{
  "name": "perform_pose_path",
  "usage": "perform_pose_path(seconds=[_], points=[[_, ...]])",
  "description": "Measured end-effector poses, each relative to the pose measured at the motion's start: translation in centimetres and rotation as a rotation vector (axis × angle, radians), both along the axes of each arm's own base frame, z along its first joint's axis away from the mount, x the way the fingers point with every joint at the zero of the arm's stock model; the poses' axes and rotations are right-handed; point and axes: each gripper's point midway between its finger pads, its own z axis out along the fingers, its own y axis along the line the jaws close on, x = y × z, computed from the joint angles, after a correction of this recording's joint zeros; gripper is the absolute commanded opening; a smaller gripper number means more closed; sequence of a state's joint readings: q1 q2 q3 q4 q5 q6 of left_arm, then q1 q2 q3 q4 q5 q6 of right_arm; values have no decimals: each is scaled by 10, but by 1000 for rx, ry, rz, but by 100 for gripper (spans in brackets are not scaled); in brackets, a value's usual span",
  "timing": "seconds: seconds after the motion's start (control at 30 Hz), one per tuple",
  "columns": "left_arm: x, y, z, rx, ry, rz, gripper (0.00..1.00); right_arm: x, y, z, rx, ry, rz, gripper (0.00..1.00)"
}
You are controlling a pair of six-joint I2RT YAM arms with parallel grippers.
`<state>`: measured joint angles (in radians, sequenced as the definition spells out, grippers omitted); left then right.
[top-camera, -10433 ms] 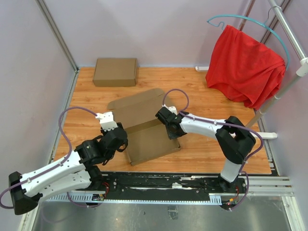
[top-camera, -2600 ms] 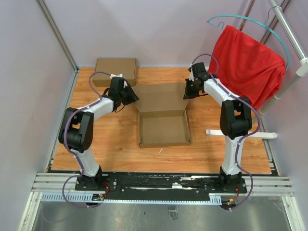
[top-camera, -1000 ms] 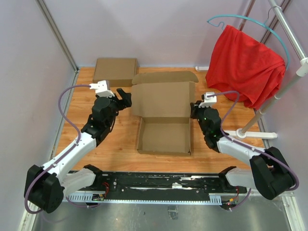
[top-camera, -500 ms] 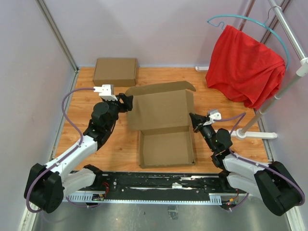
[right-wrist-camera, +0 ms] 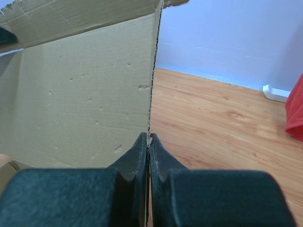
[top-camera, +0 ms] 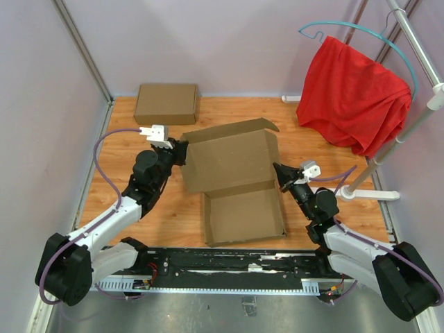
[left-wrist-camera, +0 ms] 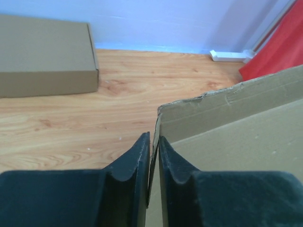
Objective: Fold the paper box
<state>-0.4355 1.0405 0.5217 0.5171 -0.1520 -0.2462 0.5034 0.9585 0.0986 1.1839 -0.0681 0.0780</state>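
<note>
The paper box is a brown cardboard tray near the table's front, with its large lid raised and leaning toward the back. My left gripper is shut on the lid's left edge. My right gripper is shut on the lid's right edge. The lid's front flap sticks up along its top. In the right wrist view the lid's inner face fills the left half.
A second, fully formed flat brown box lies at the back left, also in the left wrist view. A red cloth hangs on a rack at the right, whose white foot lies on the table.
Both grippers have risen. The tray has slid slightly nearer and turned a little.
</note>
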Motion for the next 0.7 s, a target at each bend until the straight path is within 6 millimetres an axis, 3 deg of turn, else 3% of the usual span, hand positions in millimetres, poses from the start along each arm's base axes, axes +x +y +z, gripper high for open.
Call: perform_pose_path(seconds=[0.07,0.1,0.17,0.27,0.47,0.7], points=[[0,-3,-1,0,14,-15,7,1,0,-3,-5,9,0,7],[0,-4,-1,0,19,-19,4,1,0,-4,-6,13,-1,20],[0,-6,3,-1,26,-30,0,3,0,-9,-13,41,-7,36],[-1,-8,8,-1,27,-38,0,8,2,-12,-15,98,-13,52],[-12,-11,28,-3,-24,-88,1,16,0,12,-9,181,-49,60],[-32,-32,60,4,-123,-249,1,17,-22,50,-64,280,-166,63]])
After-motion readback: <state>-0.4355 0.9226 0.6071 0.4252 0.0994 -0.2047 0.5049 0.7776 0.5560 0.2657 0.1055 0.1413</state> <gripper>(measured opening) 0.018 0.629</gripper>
